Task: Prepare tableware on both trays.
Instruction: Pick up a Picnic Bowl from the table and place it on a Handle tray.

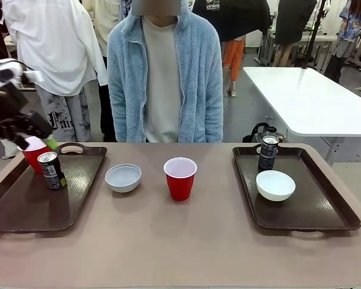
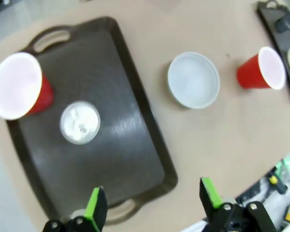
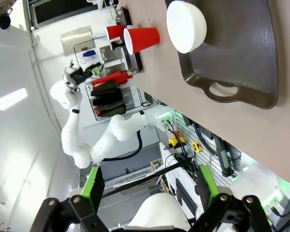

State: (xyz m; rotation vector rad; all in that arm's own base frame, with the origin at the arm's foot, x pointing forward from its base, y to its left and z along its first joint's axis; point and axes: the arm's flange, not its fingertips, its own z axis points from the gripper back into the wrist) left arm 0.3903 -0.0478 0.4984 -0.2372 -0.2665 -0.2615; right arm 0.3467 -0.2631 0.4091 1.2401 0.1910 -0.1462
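While the left tool (image 2: 151,192) hangs spread wide over the left tray (image 1: 24,205) with its red cup (image 1: 33,155) and can (image 1: 51,170), the right tool (image 3: 149,176) gapes empty too; a bowl (image 1: 123,177) and second cup (image 1: 180,178) sit on the bench (image 1: 180,241), off the tray.

Tan table (image 1: 168,253), left tray (image 1: 24,208), right tray (image 1: 316,211), white bowl (image 1: 123,177), red cup (image 1: 180,179)
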